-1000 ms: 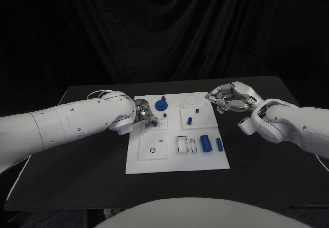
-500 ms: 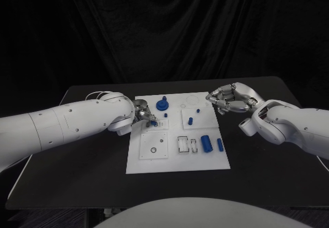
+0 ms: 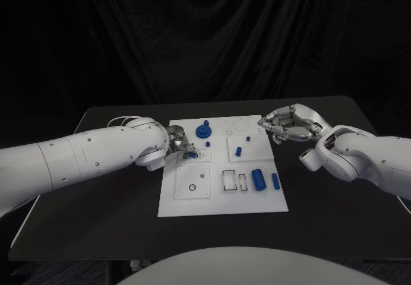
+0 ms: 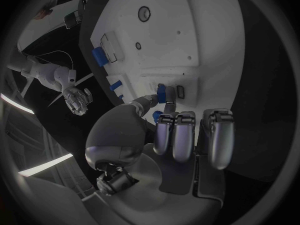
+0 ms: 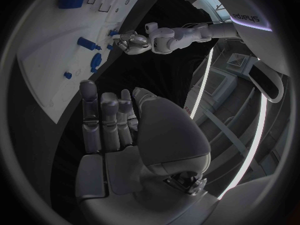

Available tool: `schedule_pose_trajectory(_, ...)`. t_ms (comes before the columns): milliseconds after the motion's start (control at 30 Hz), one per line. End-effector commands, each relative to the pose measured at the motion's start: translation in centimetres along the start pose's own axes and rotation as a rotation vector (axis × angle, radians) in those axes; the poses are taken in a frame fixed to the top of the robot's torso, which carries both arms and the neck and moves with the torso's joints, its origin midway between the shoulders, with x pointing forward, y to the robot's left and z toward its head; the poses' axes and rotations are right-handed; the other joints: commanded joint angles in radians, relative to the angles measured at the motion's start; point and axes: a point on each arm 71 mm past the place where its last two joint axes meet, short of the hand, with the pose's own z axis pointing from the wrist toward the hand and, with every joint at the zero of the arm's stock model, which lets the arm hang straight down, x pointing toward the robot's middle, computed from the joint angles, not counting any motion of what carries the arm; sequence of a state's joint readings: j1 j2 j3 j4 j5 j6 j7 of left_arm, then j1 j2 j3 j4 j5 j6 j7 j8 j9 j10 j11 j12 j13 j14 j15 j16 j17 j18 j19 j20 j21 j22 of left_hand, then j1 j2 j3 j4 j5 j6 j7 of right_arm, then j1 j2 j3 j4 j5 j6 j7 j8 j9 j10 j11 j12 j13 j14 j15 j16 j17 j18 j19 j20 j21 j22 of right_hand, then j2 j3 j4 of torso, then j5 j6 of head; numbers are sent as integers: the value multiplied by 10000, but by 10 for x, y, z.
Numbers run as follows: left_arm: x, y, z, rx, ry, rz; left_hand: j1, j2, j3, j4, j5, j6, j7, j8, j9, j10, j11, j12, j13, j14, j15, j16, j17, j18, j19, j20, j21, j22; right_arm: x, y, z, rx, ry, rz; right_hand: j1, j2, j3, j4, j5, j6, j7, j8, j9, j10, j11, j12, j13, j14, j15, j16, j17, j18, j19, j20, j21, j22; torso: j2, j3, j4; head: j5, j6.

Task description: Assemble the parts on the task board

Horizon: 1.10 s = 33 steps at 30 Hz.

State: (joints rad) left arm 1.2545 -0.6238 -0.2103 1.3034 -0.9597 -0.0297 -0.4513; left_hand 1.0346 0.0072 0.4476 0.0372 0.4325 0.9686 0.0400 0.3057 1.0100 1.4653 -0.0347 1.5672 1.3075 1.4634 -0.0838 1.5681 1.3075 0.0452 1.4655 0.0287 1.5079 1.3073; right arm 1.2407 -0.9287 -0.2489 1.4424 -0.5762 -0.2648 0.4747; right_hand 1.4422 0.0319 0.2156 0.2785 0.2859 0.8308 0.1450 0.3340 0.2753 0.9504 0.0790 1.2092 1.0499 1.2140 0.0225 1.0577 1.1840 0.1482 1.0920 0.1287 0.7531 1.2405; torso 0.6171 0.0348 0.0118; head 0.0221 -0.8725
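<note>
Left hand (image 3: pixel 178 148) pinches a small blue part (image 4: pixel 161 93) left of the task board's (image 3: pixel 221 205) centre; I'd lower it straight, slowly. Right hand (image 3: pixel 288 123) curled, empty, upper right.

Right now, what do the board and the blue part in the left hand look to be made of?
The board: looks like rigid white plastic, matte, with crisp cut recesses; could be painted metal. The blue part pinched by the left hand: likely solid-coloured plastic, evenly blue with a dull sheen, but it is too small to be sure.
</note>
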Motion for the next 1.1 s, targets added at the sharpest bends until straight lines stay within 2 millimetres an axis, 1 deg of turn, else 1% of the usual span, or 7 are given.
schedule_pose_trajectory(33,4,0,1,97,37,-15,-52,97,424,-377,-60,-7,0,-65,-11,1055,14,36,2633,1074,-8,27,2633,-48,6,-4,-54,855,1,-2,-1,172,86,80,72,-14,61,-17,33,-64,18,60,-8,-90,-14,-8,-8,-27,-20,-33,-10,174,-51,8,-43,-12,-3,5,3,-5,-2)
schedule_pose_trajectory(233,6,-1,2,116,26,-38,-89,101,443,-365,-128,7,7,-103,-24,1055,21,36,2633,1074,-4,27,2633,-44,-5,1,-64,838,2,-2,-1,168,94,84,72,-14,61,-17,33,-64,18,60,-8,-90,-14,-8,-8,-27,-20,-33,-10,174,-51,8,-43,-12,1,-1,1,-7,-2)
schedule_pose_trajectory(267,6,-1,2,121,24,-44,-105,98,449,-363,-174,10,9,-122,-30,1055,23,36,2633,1074,-1,27,2633,-42,-9,3,-68,831,2,-2,-1,169,96,85,72,-14,61,-17,33,-64,18,60,-8,-90,-14,-8,-8,-27,-20,-33,-10,174,-51,8,-43,-12,2,-3,1,-3,-2)
schedule_pose_trajectory(333,7,-1,2,137,22,-59,-170,105,466,-344,-423,52,13,-195,-45,1055,29,36,2633,1074,7,27,2633,-42,-7,13,-73,836,2,-2,-1,174,100,86,72,-14,61,-17,33,-64,18,60,-8,-90,-14,-8,-8,-27,-20,-33,-10,174,-51,8,-43,-12,2,-7,-3,5,-2)
schedule_pose_trajectory(400,8,-1,3,164,6,-82,-190,111,467,-333,-482,65,13,-212,-48,1055,31,36,2633,1074,9,27,2633,-40,-13,15,-78,827,2,-2,-1,181,104,88,72,-14,61,-17,33,-64,18,60,-8,-90,-14,-8,-8,-27,-20,-33,-10,174,-51,8,-43,-12,-1,-8,-9,9,-2)
schedule_pose_trajectory(800,11,-1,4,314,-99,-182,-181,148,523,-350,-408,117,1,-238,-43,1055,22,36,2633,1074,5,27,2633,-44,2,16,-73,850,2,-2,-1,238,145,108,64,-18,62,-14,32,-67,20,76,-7,-84,-11,1,-9,-46,-17,-47,-32,172,-49,9,-51,-9,3,2,1,-29,-2)
schedule_pose_trajectory(1100,11,0,4,317,-223,-255,-197,168,531,-332,-401,148,2,-239,-40,1055,23,36,2633,1074,4,27,2633,-45,4,15,-72,854,2,-3,-1,279,176,122,64,-18,62,-14,32,-67,20,76,-7,-84,-11,1,-9,-46,-17,-47,-32,172,-49,9,-51,-9,8,2,-9,-29,-2)
